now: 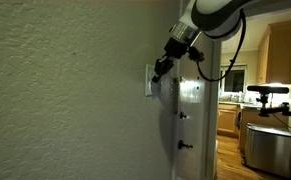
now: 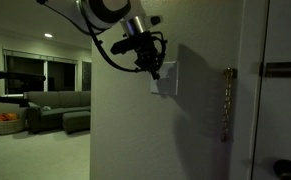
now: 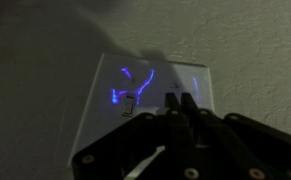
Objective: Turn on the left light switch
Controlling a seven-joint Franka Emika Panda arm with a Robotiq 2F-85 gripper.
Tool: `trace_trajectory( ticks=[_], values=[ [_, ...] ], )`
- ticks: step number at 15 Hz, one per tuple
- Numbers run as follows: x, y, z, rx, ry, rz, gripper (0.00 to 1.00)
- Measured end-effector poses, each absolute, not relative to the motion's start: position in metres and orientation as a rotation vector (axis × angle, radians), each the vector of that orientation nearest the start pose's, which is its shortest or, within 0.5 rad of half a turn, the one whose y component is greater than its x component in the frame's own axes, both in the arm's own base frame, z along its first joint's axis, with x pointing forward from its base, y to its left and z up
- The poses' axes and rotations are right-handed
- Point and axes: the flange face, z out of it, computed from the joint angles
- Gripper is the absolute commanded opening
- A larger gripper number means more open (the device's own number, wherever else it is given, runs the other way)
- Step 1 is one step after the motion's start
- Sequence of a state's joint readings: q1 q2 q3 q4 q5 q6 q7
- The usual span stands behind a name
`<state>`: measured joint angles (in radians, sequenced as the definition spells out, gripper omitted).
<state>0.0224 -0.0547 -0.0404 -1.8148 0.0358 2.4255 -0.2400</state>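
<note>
The white switch plate [image 1: 150, 81] is on the textured wall; it also shows in an exterior view [image 2: 167, 79] and in the wrist view [image 3: 145, 95]. Its left toggle [image 3: 128, 103] stands out, lit with blue glints. My gripper [image 1: 158, 70] is at the plate, seen too in an exterior view [image 2: 152, 71]. In the wrist view its fingers [image 3: 180, 103] are closed to a small gap, their tips over the plate to the right of the left toggle. Whether the tips touch the plate I cannot tell.
A shiny white door with small dark knobs [image 1: 188, 118] hangs beside the plate. It has a chain [image 2: 226, 100] and a round knob [image 2: 286, 172]. A sofa [image 2: 55, 108] and a camera tripod [image 1: 270, 92] stand in the rooms beyond.
</note>
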Motion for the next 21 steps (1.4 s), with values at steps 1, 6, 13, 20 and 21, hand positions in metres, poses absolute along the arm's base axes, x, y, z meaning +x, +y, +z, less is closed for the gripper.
trace_trajectory(
  ticks=[1,6,13,20,21],
  values=[
    [0.593,-0.011,0.634,-3.001,-0.307,-1.047,0.07],
    [0.593,-0.011,0.635,-3.004,-0.329,-1.050,0.07],
    [0.567,-0.011,0.666,-3.002,-0.363,-1.053,0.66],
    [0.516,-0.019,0.647,-3.041,-0.361,-0.789,1.00],
    [0.512,-0.020,0.636,-3.041,-0.357,-0.729,1.00]
  ],
)
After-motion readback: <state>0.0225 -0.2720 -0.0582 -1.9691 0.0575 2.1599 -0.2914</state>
